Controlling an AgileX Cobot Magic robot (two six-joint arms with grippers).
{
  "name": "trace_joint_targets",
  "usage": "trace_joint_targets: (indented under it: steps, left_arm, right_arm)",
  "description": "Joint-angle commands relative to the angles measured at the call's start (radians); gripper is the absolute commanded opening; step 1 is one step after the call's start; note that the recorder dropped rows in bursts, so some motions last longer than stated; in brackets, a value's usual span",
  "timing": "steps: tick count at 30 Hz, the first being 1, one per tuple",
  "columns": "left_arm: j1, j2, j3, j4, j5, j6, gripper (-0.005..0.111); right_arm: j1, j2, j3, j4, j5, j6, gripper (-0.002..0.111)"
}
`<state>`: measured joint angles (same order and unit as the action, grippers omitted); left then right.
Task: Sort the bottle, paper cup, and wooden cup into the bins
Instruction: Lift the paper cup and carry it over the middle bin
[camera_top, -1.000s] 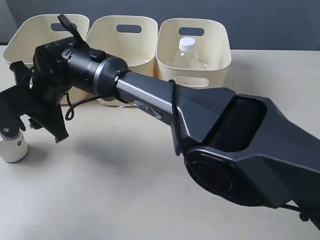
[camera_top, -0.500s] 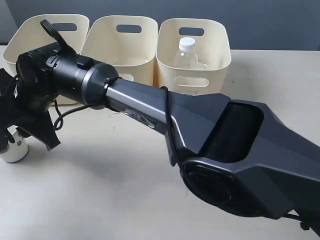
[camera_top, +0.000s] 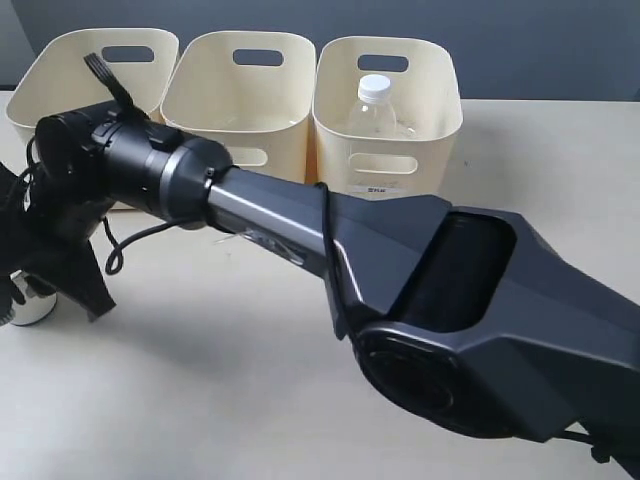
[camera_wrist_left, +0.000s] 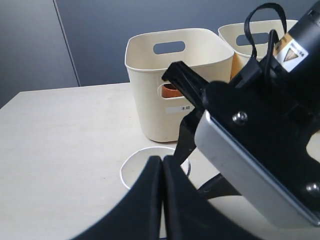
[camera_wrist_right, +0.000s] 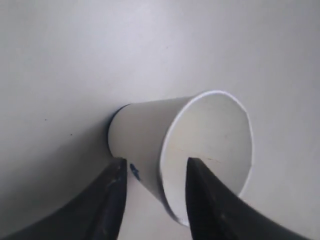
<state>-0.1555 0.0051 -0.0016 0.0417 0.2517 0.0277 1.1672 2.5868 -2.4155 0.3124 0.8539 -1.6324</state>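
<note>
The white paper cup (camera_top: 30, 308) stands at the table's far left, mostly hidden by my right arm, which reaches across to it. My right gripper (camera_wrist_right: 155, 175) is open astride the cup's (camera_wrist_right: 145, 130) wall, one finger inside the mouth and one outside by the dark mark. My left gripper (camera_wrist_left: 163, 167) is shut and empty short of the cup. The clear bottle (camera_top: 372, 105) stands in the right bin (camera_top: 435, 95). Brown wood, the wooden cup (camera_wrist_left: 170, 90), shows through the handle cut-out of the left bin (camera_wrist_left: 150, 105).
Three cream bins line the back edge: the left bin (camera_top: 55, 60), the middle bin (camera_top: 240, 95) and the right one. My right arm's dark forearm (camera_top: 450, 300) spans the table from lower right to the far left, with a cable looped along it.
My right gripper has swung further left and dropped down onto the paper cup, covering most of it. The bins and bottle have not moved.
</note>
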Motion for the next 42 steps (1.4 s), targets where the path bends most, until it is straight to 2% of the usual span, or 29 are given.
trace_joint_targets:
  steps: [1,2,3,5,9,17,30,36,42]
  left_arm:
    - [-0.005,-0.005,0.002,0.001,-0.013,0.0,0.0]
    - [-0.005,-0.005,0.002,0.001,-0.013,0.0,0.0]
    - [-0.005,-0.005,0.002,0.001,-0.013,0.0,0.0]
    - [-0.005,-0.005,0.002,0.001,-0.013,0.0,0.0]
    - [-0.005,-0.005,0.002,0.001,-0.013,0.0,0.0]
    - [-0.005,-0.005,0.002,0.001,-0.013,0.0,0.0]
    - [-0.005,-0.005,0.002,0.001,-0.013,0.0,0.0]
    - [-0.005,-0.005,0.002,0.001,-0.013,0.0,0.0]
    - [-0.005,-0.005,0.002,0.001,-0.013,0.0,0.0]
  right_arm:
    - [-0.001,0.009,-0.002,-0.008,-0.02,-0.008,0.036]
    - [-0.001,0.009,-0.002,-0.008,-0.02,-0.008,0.032]
    - [-0.003,0.009,-0.002,-0.01,-0.014,-0.008,0.022]
    - [-0.003,0.009,-0.002,-0.012,-0.004,0.003,0.012]
    - [-0.003,0.009,-0.002,-0.022,0.02,0.042,-0.001]
    - [-0.015,-0.037,-0.002,-0.216,0.071,0.23,-0.001]
    - [-0.05,-0.203,-0.002,-0.242,0.144,0.341,-0.001]
    - [-0.051,-0.282,-0.002,-0.396,0.139,0.46,-0.001]
    - [-0.105,-0.347,-0.002,-0.416,0.11,0.557,-0.001]
